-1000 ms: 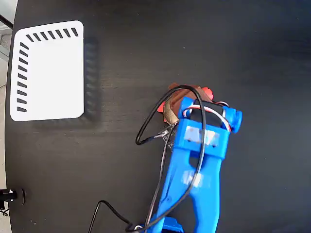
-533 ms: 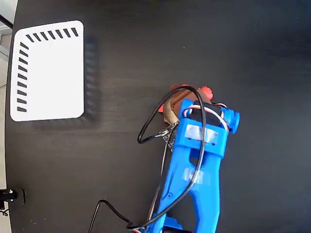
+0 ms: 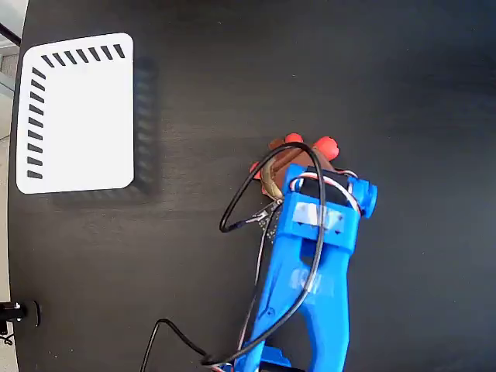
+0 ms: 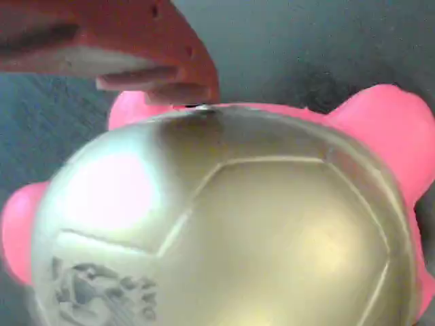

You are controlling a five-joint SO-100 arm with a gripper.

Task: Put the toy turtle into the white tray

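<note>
Blue gripper (image 3: 298,159) sits over the toy turtle (image 3: 293,155) near the tabletop's (image 3: 310,62) center, one red finger (image 4: 136,41) touching shell top, jaw spread can't be told; white tray (image 3: 77,112) well apart at upper-left corner.

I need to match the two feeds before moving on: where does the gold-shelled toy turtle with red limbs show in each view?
Fixed view: the gold-shelled toy turtle is right of centre, mostly hidden under the blue arm's gripper; the white tray lies far left.
Wrist view: the turtle fills nearly the whole picture, shell uppermost; the tray is not in it.
Shared landmark: the black table.
</note>
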